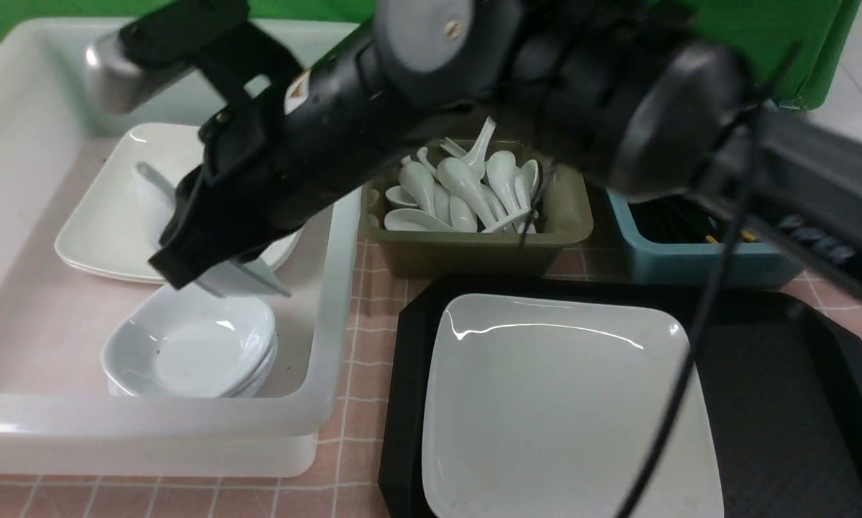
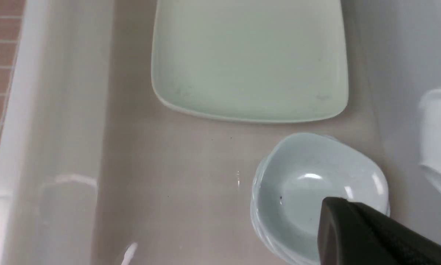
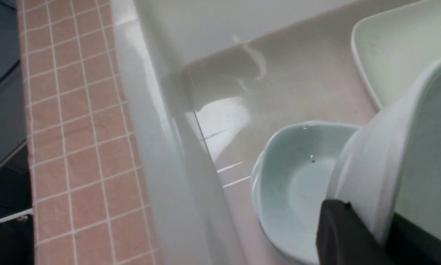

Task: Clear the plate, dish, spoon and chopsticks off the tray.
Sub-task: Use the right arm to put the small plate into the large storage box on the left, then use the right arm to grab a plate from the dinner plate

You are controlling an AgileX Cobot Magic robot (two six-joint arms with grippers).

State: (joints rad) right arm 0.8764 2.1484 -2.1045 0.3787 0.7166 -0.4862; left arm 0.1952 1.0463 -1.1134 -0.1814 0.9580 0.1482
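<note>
The large white plate (image 1: 568, 403) lies on the black tray (image 1: 762, 381). No spoon or chopsticks show on the tray. My right arm reaches across to the white bin (image 1: 330, 288). There my right gripper (image 1: 208, 277) (image 3: 367, 221) is shut on the rim of a small white dish (image 3: 382, 154). It holds the dish tilted just above a stack of small dishes (image 1: 190, 352) (image 3: 297, 184). My left gripper (image 2: 338, 206) is shut and empty, hanging to the left of the same stack (image 2: 301, 184).
A stack of large plates (image 1: 114, 216) (image 2: 250, 59) lies at the back of the white bin. An olive bin (image 1: 474, 252) holds several white spoons. A blue bin (image 1: 690, 259) holds black chopsticks. The right arm's cable (image 1: 690, 374) hangs over the tray.
</note>
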